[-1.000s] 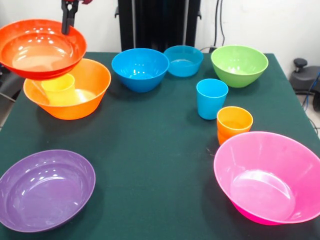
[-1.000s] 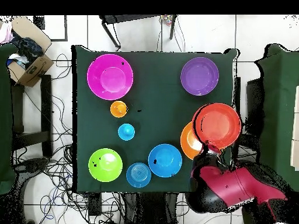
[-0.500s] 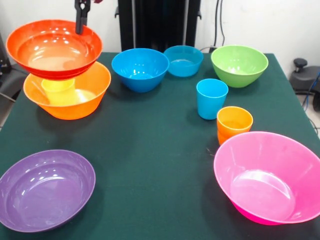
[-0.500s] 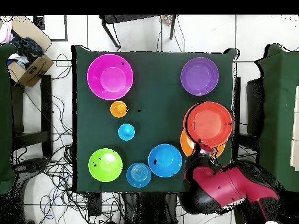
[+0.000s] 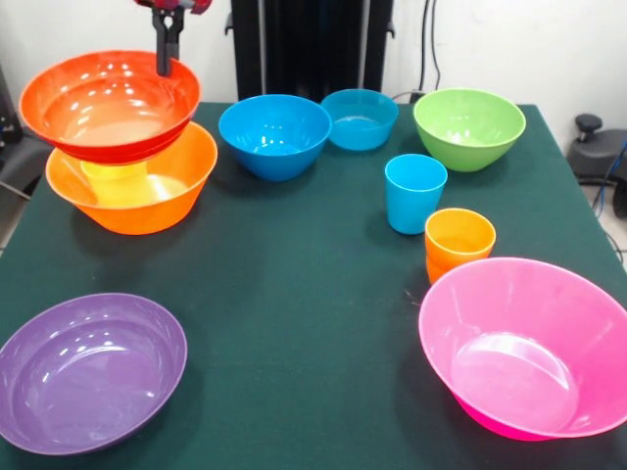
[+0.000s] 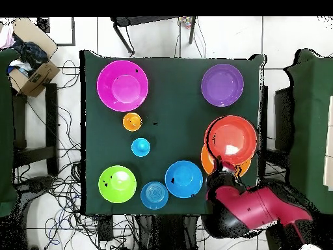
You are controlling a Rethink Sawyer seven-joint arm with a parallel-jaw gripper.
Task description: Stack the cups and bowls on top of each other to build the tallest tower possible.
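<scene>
The gripper (image 5: pixel 168 44) comes down from above, clamped on the far rim of the red-orange bowl (image 5: pixel 108 106), and that bowl hangs low over the big orange bowl (image 5: pixel 147 191), overlapping it, tipped a touch. Whether the two touch, hard to call from here. Inside the orange bowl sits the yellow cup (image 5: pixel 116 181), just showing under the red-orange one. From overhead the red-orange bowl (image 6: pixel 232 138) covers most of the orange bowl (image 6: pixel 211 163), sitting off-centre toward the purple bowl (image 6: pixel 222 84).

This looks like the placing step: the carried bowl going onto the tower's base. The next move likely calls for centring it over the orange bowl, settling it level, then letting go. The yellow cup underneath could hold it up or rock it.

Out from the orange bowl: the larger blue bowl (image 5: pixel 274 134) just beside it, then the smaller blue bowl (image 5: pixel 359 117) and the green bowl (image 5: pixel 468 127). The blue cup (image 5: pixel 414 193) and the nested orange cups (image 5: pixel 458 243) stand mid-counter (image 5: pixel 294 294), the pink bowl (image 5: pixel 529 345) beyond. Nothing blocks the drop.
</scene>
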